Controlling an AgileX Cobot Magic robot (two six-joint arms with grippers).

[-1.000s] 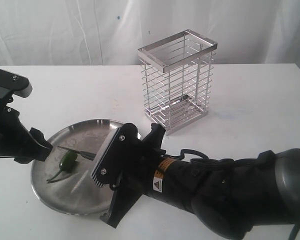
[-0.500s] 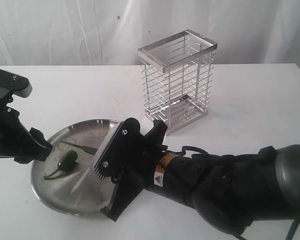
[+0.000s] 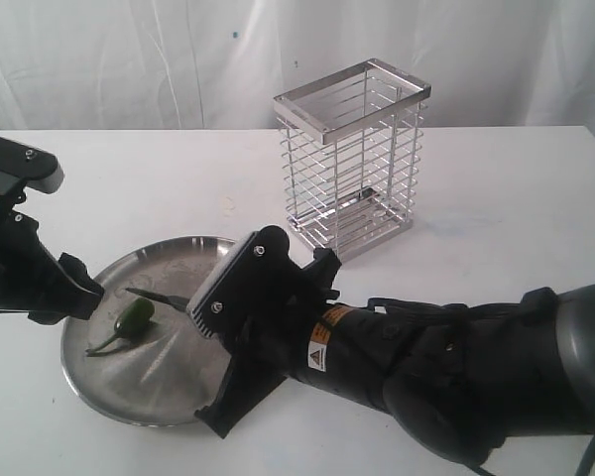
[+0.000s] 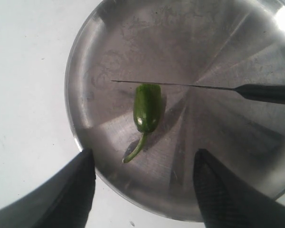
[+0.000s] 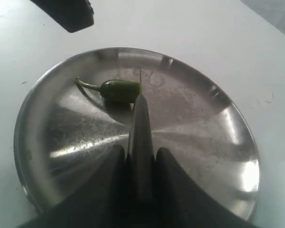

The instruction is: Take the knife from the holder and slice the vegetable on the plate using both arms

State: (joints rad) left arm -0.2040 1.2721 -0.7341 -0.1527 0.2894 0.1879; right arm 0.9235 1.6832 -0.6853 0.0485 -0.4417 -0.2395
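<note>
One knife (image 5: 140, 133): your right gripper (image 5: 138, 159) has its jaws clamped on the black handle; the blade reaches left over the blunt end of the vegetable (image 4: 147, 108).
Vegetable: green, stem attached, lying on the left half of the plate (image 3: 149, 382).
Your left gripper (image 4: 143, 154): jaws apart and empty, hovering at the plate's left rim.
Wire holder (image 3: 352, 159): upright on the tabletop (image 3: 496, 198), far right of the plate, apart from it.
</note>
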